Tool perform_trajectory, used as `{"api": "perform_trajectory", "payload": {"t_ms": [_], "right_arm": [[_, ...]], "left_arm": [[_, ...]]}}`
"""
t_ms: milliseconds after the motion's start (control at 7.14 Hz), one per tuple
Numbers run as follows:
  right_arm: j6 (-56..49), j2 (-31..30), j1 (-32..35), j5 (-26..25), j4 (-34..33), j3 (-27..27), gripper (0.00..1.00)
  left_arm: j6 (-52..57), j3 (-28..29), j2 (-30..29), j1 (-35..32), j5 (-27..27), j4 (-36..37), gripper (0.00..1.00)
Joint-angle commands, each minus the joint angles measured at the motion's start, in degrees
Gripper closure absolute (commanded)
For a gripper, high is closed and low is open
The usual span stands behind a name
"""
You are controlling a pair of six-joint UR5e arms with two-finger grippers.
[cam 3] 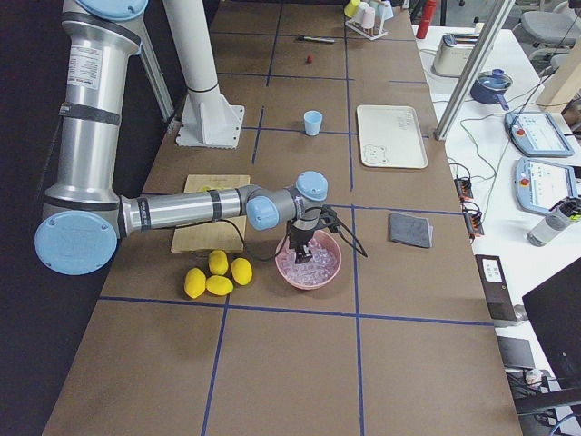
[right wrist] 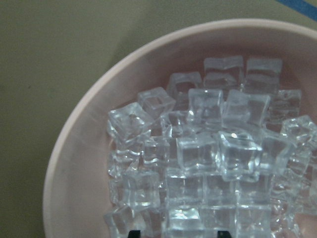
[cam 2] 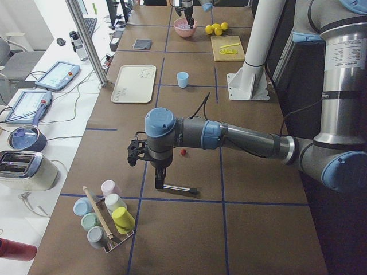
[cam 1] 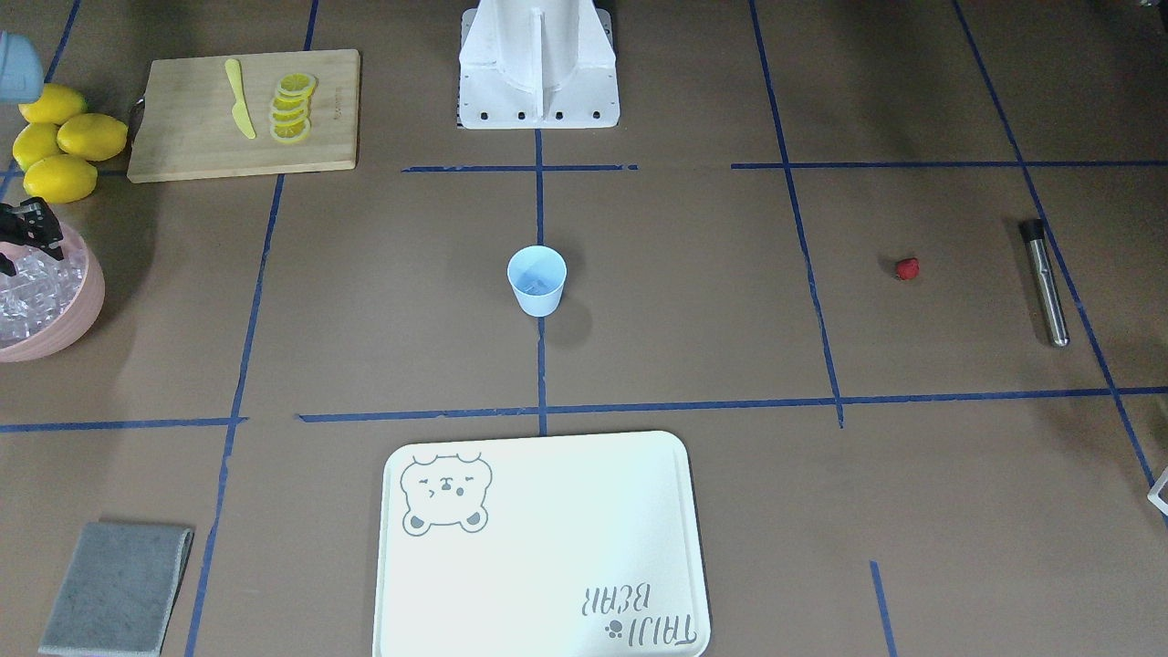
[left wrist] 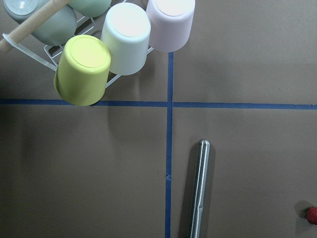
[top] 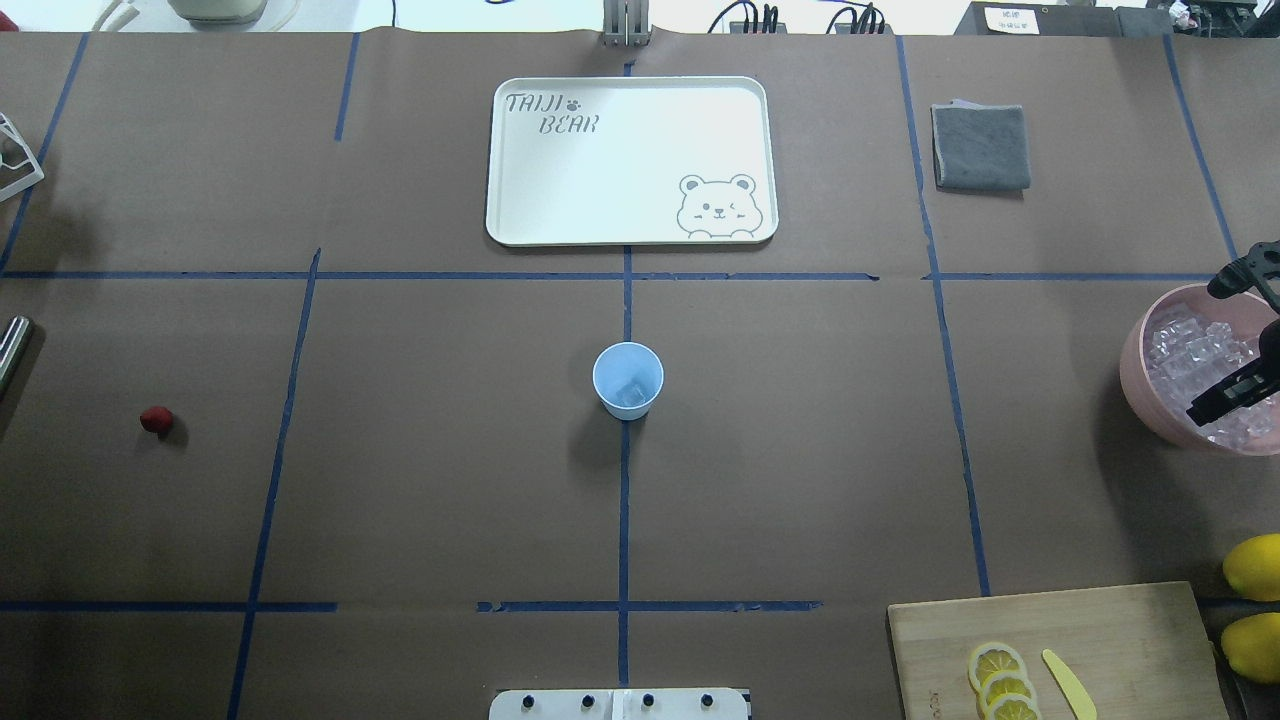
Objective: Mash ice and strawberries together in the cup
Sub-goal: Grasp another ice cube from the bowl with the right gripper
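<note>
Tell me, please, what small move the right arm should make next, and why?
Probably lower the right gripper a little and close its fingers on one cube of ice: it hangs open above the ice heaped in the pink bowl, holding nothing, and the cup stands apart at mid-table.

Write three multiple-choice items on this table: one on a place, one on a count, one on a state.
1. Where is the strawberry? A on the tray; B on the table near the metal rod; C on the grey cloth.
2. How many whole lemons? A two; B six; C four.
3. The right gripper is: A open; B shut on a lemon slice; C shut on a knife.
Answers: B, it lies on bare table beside the rod; C, four sit by the wooden board; A, its fingers stand apart over the pink bowl.
</note>
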Motion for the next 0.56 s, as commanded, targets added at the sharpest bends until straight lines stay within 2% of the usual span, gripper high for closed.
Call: {"api": "perform_trajectory", "payload": {"t_ms": [0,420], "right_arm": [[0.0,0.6,0.0,0.0,0.0,0.1,0.4],[0.0,0.7,0.1,-0.3,0.0,-0.1,0.4]], "left_arm": [[-0.2,-0.4,0.2,0.0,0.0,0.0,0.0],[-0.6,-0.9,0.4,0.0,0.0,0.1,0.0]]}}
